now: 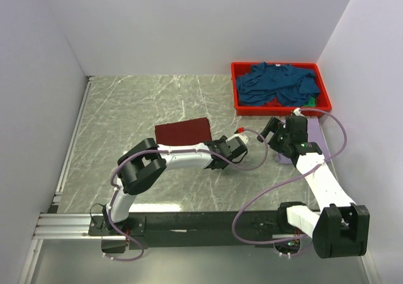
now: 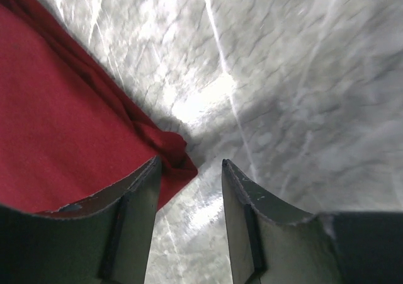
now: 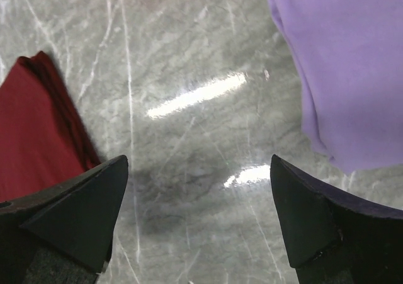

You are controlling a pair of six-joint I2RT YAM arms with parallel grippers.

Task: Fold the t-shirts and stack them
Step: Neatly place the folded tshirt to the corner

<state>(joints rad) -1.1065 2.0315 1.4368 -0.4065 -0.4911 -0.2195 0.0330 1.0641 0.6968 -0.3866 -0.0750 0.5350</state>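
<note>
A dark maroon t-shirt (image 1: 182, 131) lies folded flat in the middle of the table. My left gripper (image 1: 220, 155) hovers low at its near right corner, open, with that corner between the fingers. In the left wrist view, the maroon cloth (image 2: 56, 120) reaches its crumpled corner past the left fingertip (image 2: 151, 170) of the gripper (image 2: 189, 164). My right gripper (image 1: 272, 131) stands wide open over bare table (image 3: 198, 161), between the maroon shirt (image 3: 31, 126) and a pale lavender t-shirt (image 3: 340, 63). The right arm partly hides the lavender shirt (image 1: 281, 157). Teal-blue t-shirts (image 1: 277, 82) lie heaped in the bin.
The red plastic bin (image 1: 234, 92) stands at the back right against the wall. White walls close the table on the left, back and right. Purple cables loop from both arms over the near table. Grey marbled tabletop (image 1: 126, 114) lies to the left of the maroon shirt.
</note>
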